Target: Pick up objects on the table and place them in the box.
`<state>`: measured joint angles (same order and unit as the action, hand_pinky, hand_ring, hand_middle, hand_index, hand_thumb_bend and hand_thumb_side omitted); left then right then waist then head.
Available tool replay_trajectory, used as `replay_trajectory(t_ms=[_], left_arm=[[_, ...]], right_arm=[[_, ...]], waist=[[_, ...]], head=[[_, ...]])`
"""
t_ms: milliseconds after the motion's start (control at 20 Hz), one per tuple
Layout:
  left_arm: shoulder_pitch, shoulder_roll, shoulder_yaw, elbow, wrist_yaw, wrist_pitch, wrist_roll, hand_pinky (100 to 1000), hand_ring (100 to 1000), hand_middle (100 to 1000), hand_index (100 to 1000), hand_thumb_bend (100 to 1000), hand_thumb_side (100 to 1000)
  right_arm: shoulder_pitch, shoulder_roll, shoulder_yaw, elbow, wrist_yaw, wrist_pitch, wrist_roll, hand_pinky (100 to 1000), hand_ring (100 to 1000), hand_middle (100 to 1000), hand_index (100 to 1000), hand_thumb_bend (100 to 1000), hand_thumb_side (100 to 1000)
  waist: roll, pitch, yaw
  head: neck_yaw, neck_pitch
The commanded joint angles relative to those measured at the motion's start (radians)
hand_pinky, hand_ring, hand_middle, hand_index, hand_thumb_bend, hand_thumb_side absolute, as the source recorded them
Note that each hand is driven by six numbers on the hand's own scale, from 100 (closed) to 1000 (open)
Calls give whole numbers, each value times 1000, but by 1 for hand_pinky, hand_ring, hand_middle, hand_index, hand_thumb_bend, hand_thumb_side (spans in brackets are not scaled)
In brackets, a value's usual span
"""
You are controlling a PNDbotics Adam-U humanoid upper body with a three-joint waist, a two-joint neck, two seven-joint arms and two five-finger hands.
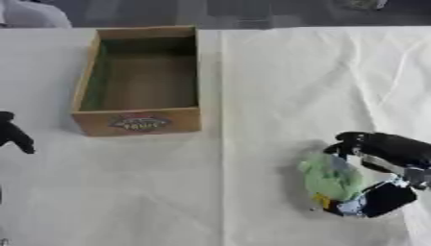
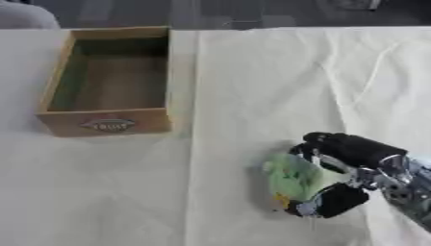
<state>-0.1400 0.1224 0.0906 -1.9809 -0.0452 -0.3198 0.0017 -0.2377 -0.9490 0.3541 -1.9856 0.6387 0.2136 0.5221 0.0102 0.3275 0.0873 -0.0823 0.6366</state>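
Observation:
A crumpled light-green packet [image 1: 331, 178] with yellow and blue bits lies on the white cloth at the lower right. My right hand [image 2: 349, 151] reaches in from the right, its fingers and thumb curled round the packet from above and below. The open wooden box [image 1: 140, 120] stands at the upper left with nothing visible inside. Only the dark fingers of my left hand [image 1: 12, 134] show at the left edge, curled, holding nothing.
A white cloth [image 1: 278, 72] covers the table, with a fold line running down the middle. The box bears an oval label [image 1: 139, 123] on its near wall. A grey floor lies beyond the far edge.

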Motion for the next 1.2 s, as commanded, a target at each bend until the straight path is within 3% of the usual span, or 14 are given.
replay_trajectory(t_ms=[50,550,850,1200], left_arm=[[-6,5,-2,-19,0,-2,-5,313,396,402,621,100,1000],[-4,2,-3,-19,0,0,-8,313,396,402,621,100,1000],[-3,1,-3,-19,0,2,-10,313,396,402,620,100,997],[-2,1,-2,-19,-2,2,-12,313,396,402,620,100,994]], right_arm=[[-9,-14,2,-14,12,-4,11,904,1000,597,895,552,448],[-26,3,16,-14,39,0,16,894,1000,470,749,492,432],[-29,7,18,-14,26,5,-8,888,1000,429,694,467,423],[-33,9,15,-14,8,5,-38,882,1000,393,657,376,411]], waist=[[0,-13,2],[0,-11,3],[0,-11,1],[0,-12,0]], head=[[-4,-12],[-5,-17],[-5,-19],[-4,-21]])
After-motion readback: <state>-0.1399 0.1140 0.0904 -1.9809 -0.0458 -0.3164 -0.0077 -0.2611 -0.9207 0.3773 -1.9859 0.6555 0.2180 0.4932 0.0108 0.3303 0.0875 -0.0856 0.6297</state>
